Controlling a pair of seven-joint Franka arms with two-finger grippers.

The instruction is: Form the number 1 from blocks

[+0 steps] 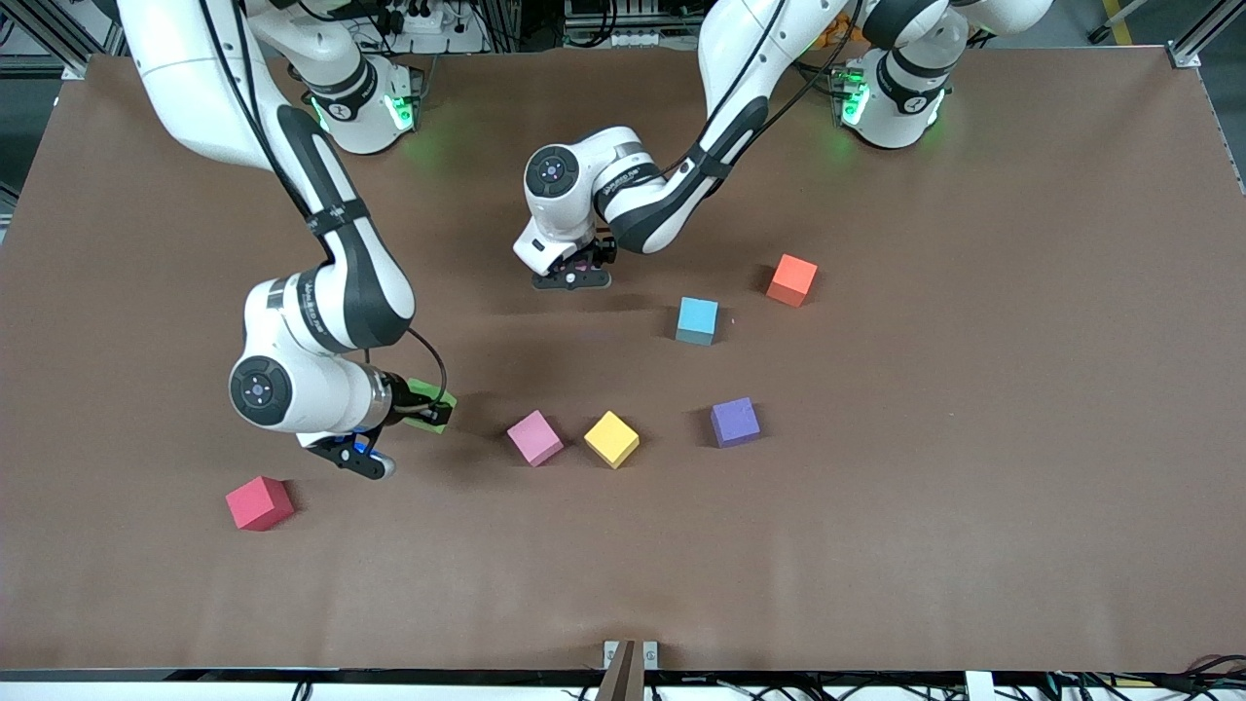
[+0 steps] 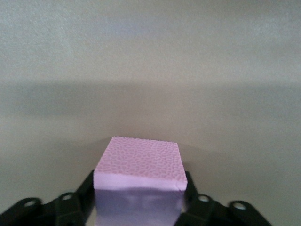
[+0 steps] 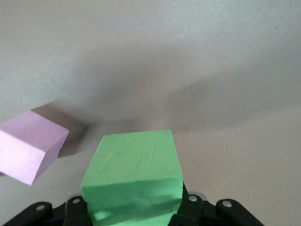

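Note:
A pink block (image 2: pixel 138 162) sits low over the brown table's middle, and my left gripper (image 1: pixel 576 273) is opening around it, a finger (image 2: pixel 87 188) at each side. My right gripper (image 1: pixel 421 407) is shut on a green block (image 1: pixel 431 409) (image 3: pixel 134 165), held well above the table beside the second pink block (image 1: pixel 534 437) (image 3: pixel 30 146). Loose on the table lie the yellow (image 1: pixel 611 439), purple (image 1: pixel 735 422), blue (image 1: pixel 697 320), orange (image 1: pixel 791 279) and red (image 1: pixel 260 502) blocks. The red one is nearest the front camera, toward the right arm's end.
The brown table (image 1: pixel 973 506) fills the view. A small metal bracket (image 1: pixel 629 662) stands at its edge nearest the front camera. The right arm's forearm (image 1: pixel 341 253) hangs over the table near the green block.

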